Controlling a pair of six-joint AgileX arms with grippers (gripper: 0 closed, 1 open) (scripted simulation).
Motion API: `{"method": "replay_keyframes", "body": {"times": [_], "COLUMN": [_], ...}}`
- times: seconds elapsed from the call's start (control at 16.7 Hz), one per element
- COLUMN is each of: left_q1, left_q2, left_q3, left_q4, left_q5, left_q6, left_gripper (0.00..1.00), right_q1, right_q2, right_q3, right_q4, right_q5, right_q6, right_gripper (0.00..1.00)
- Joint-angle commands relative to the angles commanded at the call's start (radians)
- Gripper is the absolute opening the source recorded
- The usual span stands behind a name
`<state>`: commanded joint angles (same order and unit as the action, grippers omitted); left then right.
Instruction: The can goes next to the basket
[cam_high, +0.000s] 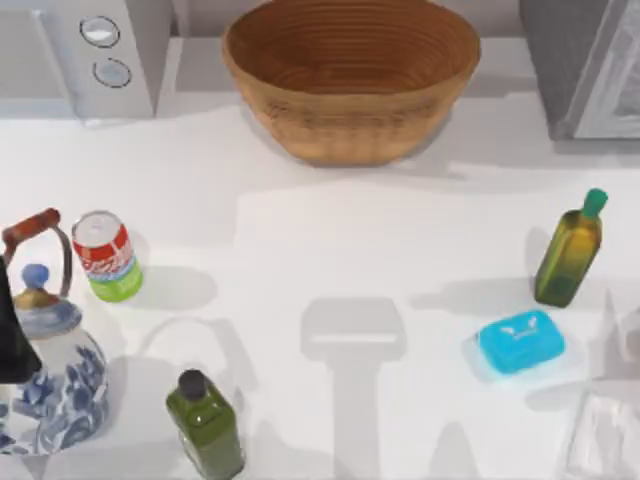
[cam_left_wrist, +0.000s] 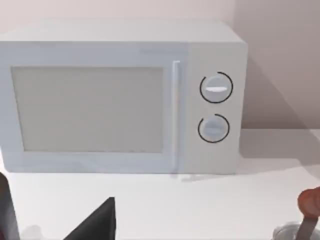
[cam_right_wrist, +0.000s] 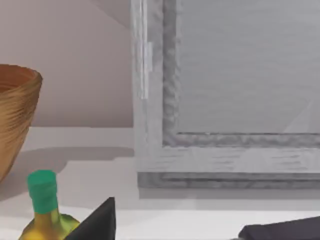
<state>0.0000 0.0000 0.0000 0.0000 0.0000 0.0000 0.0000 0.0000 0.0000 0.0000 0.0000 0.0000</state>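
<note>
A dark finger (cam_left_wrist: 95, 220) of the left gripper pokes into the lower edge of the left wrist view, with a second dark sliver at the frame's corner; how far apart the two stand I cannot tell. Beyond it sits a white microwave (cam_left_wrist: 120, 97) with two round dials. In the right wrist view a dark finger (cam_right_wrist: 97, 222) of the right gripper shows the same way, and its spread is likewise hidden. Past it stands a yellow-green bottle with a teal cap (cam_right_wrist: 45, 210), and behind that a grey framed appliance (cam_right_wrist: 225, 95).

From above, the left arm appears as a dark shape at the table's left edge, possibly its wrist. Just beside it is a blue-and-white kettle (cam_high: 45, 370) with a reddish-brown handle. The can (cam_high: 108, 256) stands upright near the left side, close to the kettle, untouched by either gripper. The basket (cam_high: 350, 80) sits at the back centre, well apart from the can. A dark green bottle with a black cap (cam_high: 205, 425) stands at the front left. On the right, a blue soap-like block (cam_high: 520, 342) lies near the teal-capped bottle
</note>
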Motion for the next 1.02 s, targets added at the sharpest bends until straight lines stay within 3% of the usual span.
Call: {"method": "replay_keyframes", "body": {"times": [0.24,0.42,0.66,1.02], "left_q1": [-0.010,-0.049,-0.119,-0.202], "left_q2": [0.027,0.146,0.450,1.082], "left_q3": [0.031,0.156,0.451,0.998], "left_q4": [-0.030,-0.148,-0.391,-0.794], "left_q5": [0.000,0.003,0.011,0.018], "left_q6": [0.010,0.046,0.126,0.305], "left_gripper": [1.00,1.00,1.00,1.00], "right_q1": [0.000,0.000,0.000,0.000], "right_q2": [0.000,0.000,0.000,0.000], "right_q3": [0.000,0.000,0.000,0.000], "right_q4": [0.000,0.000,0.000,0.000], "right_q5": [0.000,0.000,0.000,0.000], "right_q6": [0.000,0.000,0.000,0.000], "right_gripper": [1.00,1.00,1.00,1.00]}}
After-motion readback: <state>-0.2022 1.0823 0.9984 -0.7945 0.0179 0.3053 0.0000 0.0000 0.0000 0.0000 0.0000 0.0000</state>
